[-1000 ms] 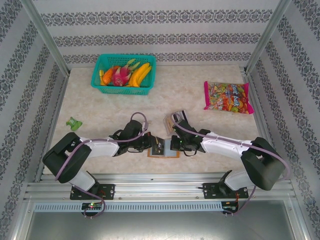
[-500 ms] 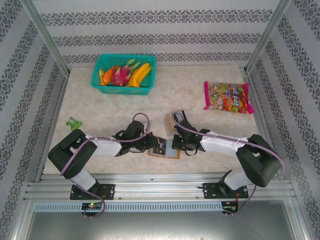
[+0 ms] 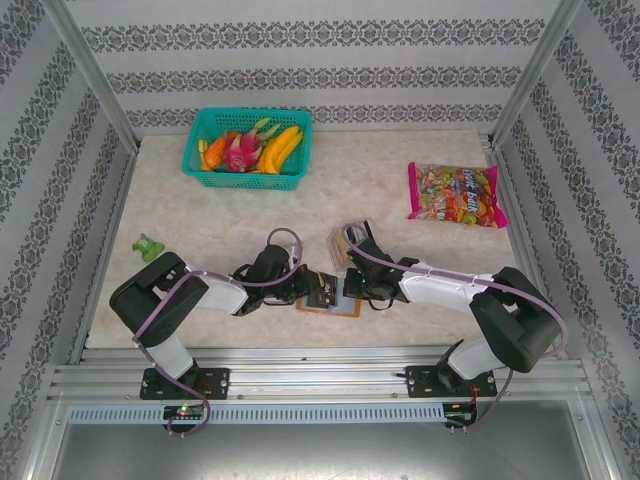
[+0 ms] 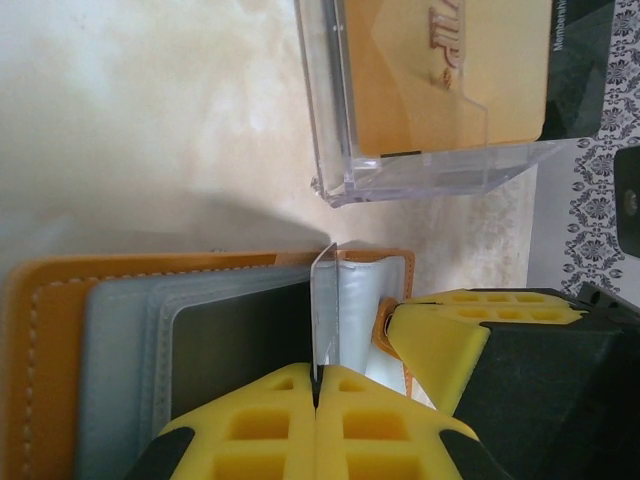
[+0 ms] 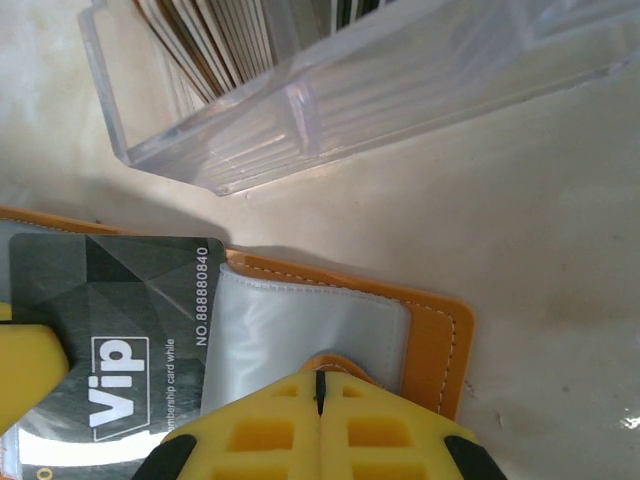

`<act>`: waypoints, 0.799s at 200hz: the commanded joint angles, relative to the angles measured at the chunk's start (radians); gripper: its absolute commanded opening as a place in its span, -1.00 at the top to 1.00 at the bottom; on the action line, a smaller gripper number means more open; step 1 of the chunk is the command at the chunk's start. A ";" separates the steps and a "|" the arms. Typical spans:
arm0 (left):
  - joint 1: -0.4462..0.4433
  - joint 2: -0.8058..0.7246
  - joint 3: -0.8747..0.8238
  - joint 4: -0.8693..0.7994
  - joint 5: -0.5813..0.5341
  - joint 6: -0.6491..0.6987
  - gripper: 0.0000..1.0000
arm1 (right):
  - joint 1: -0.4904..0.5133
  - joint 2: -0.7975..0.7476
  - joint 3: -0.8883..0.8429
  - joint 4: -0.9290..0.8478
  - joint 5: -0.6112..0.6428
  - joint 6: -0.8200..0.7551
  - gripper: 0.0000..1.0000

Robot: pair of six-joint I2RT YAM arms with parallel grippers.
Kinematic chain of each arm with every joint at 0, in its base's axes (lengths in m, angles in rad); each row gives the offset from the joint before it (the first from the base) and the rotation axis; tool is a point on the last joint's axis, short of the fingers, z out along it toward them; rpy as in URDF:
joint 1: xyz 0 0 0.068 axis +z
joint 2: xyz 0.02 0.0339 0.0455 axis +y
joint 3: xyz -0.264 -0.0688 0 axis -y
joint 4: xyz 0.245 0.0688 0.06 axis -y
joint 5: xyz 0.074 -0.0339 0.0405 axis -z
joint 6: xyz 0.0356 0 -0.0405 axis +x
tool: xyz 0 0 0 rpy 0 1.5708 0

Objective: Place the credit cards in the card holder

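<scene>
The orange-brown card holder (image 3: 338, 308) lies open near the table's front edge, its clear sleeves (image 5: 300, 325) facing up. My left gripper (image 4: 318, 385) is shut on a dark grey VIP credit card (image 5: 120, 320). That card is seen edge-on (image 4: 322, 300) in the left wrist view and rests over the holder's left half. My right gripper (image 5: 320, 385) is shut at the holder's right side, with the orange tab (image 5: 345, 365) pinched at its tips. From above, both grippers meet over the holder, left (image 3: 306, 288) and right (image 3: 349, 288). Several more credit cards (image 5: 230, 40) stand in a clear plastic box (image 3: 343, 245).
The clear box (image 4: 430, 160) stands just behind the holder, close to both wrists. A teal basket of fruit (image 3: 248, 142) is at the back left. A bag of sweets (image 3: 455, 195) lies at the back right, and a small green thing (image 3: 150, 246) at the left edge.
The left arm has swung a little to the right, closer to the holder. Both grippers stay shut in nearly the same places.
</scene>
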 commanded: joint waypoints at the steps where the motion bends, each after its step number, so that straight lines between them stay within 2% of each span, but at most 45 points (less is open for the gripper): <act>1: -0.038 0.005 -0.009 -0.007 0.027 -0.007 1.00 | -0.012 0.056 -0.055 -0.087 0.043 0.008 0.96; 27: -0.039 -0.034 -0.015 -0.075 0.012 0.027 1.00 | -0.013 0.052 -0.060 -0.084 0.045 0.009 0.95; 65: -0.063 -0.027 0.068 -0.203 0.037 0.113 1.00 | -0.013 0.057 -0.061 -0.066 0.037 0.014 0.94; 100: -0.063 -0.058 0.063 -0.306 0.000 0.114 1.00 | -0.017 0.049 -0.058 -0.072 0.042 0.016 0.93; 160: -0.063 -0.075 0.064 -0.336 0.003 0.137 1.00 | -0.023 0.051 -0.057 -0.070 0.038 0.014 0.93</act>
